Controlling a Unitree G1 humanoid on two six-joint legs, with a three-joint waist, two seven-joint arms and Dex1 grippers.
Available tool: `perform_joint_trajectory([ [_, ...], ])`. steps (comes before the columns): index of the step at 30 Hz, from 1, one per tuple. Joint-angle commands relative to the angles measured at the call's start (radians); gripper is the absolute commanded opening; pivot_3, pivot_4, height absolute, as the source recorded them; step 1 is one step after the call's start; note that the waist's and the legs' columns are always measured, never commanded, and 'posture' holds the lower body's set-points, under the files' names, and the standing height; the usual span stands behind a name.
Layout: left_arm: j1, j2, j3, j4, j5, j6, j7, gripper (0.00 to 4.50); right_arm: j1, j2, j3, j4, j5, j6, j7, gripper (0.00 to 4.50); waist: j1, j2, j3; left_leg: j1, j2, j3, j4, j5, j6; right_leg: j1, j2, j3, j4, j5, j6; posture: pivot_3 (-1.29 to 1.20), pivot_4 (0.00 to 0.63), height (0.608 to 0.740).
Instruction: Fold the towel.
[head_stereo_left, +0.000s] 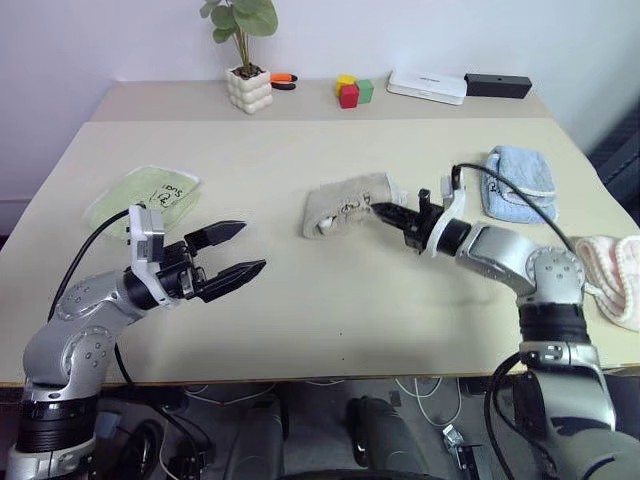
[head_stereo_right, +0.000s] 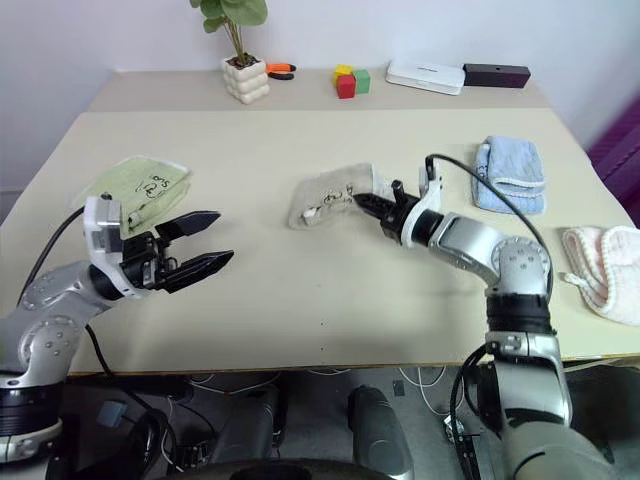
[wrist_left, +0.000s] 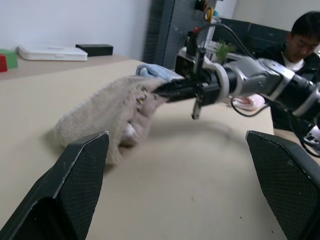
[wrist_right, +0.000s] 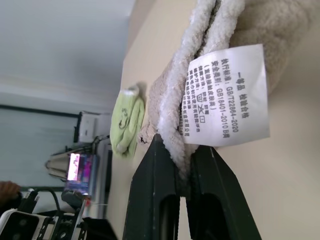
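Your right gripper is clenched on the near edge of the towel, which hangs bunched from its fingertips, with a white care tag hanging beside the pinch. Your left gripper hovers with its fingers spread wide and nothing between them, well apart from the towel. Behind your left gripper lies a light green towel. Beyond your right gripper sits a light blue towel, and a pink cloth lies at the table's edge. A person sits to the right of the table.
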Motion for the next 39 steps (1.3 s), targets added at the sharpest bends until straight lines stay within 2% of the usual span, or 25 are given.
perform_joint_trajectory([
  [1,-0.017,-0.005,0.000,0.000,0.006,-0.028,-0.007,4.50,-0.125,-0.045,-0.054,0.107,-0.133,-0.032,0.128,0.03,0.000,0.000,0.000,0.000,0.000,0.000,0.000,0.000,0.000,0.000,0.000,0.000,0.000,0.000,0.000,0.00,0.150,0.740],
  [6,-0.027,-0.018,-0.013,0.005,0.012,-0.037,-0.007,4.50,-0.318,-0.089,-0.065,0.354,-0.368,-0.131,0.324,0.03,0.000,0.000,0.001,0.000,0.000,0.001,0.000,0.000,0.000,0.000,0.000,0.000,0.000,0.000,0.000,0.00,0.150,0.740],
  [9,-0.046,-0.030,-0.012,0.008,0.003,-0.036,0.007,4.50,-0.419,-0.090,-0.077,0.519,-0.511,-0.261,0.408,0.03,-0.001,0.000,0.001,0.000,-0.001,0.001,-0.001,0.000,0.000,-0.001,0.000,0.000,0.000,0.000,0.000,0.00,0.150,0.740],
  [13,-0.051,-0.030,-0.007,-0.001,-0.010,-0.026,0.015,4.50,-0.546,-0.098,-0.157,0.769,-0.643,-0.526,0.446,0.03,0.000,0.001,0.002,0.000,-0.001,0.002,0.000,0.000,0.000,-0.001,0.001,0.001,0.000,0.000,0.001,0.00,0.150,0.740],
  [18,-0.040,-0.031,-0.007,-0.006,-0.012,-0.027,0.020,4.50,-0.616,-0.129,-0.263,0.926,-0.744,-0.749,0.457,0.03,-0.001,0.001,0.002,0.000,-0.001,0.003,-0.002,0.000,0.000,-0.001,0.000,0.001,0.000,0.002,0.003,0.00,0.150,0.740],
  [27,-0.026,-0.029,0.011,-0.024,-0.034,-0.019,0.030,4.50,-0.560,-0.159,-0.422,0.980,-0.843,-0.979,0.447,0.03,-0.005,0.002,0.003,0.000,-0.001,0.003,-0.002,0.000,0.000,-0.001,0.000,0.002,0.001,0.002,0.003,0.00,0.150,0.740],
  [31,-0.021,-0.030,0.014,-0.024,-0.046,-0.020,0.036,4.50,-0.463,-0.122,-0.406,0.987,-0.939,-1.047,0.474,0.03,-0.007,0.002,0.002,0.001,-0.001,0.003,-0.002,0.000,0.000,-0.001,0.000,0.002,0.001,0.002,0.003,0.00,0.150,0.740],
  [35,-0.027,-0.026,0.016,-0.025,-0.054,-0.018,0.038,4.50,-0.365,-0.089,-0.385,1.001,-1.041,-1.083,0.359,0.03,-0.015,0.002,0.003,0.001,-0.001,0.003,-0.001,0.000,0.000,-0.001,0.000,0.002,0.002,0.002,0.003,0.00,0.150,0.740],
  [39,-0.021,-0.012,0.026,-0.028,-0.060,-0.007,0.041,4.50,-0.319,-0.044,-0.383,1.000,-1.095,-1.062,0.322,0.03,-0.026,0.002,0.003,0.001,-0.001,0.003,-0.001,0.000,0.000,-0.001,0.000,0.002,0.002,0.002,0.004,0.00,0.150,0.740],
])
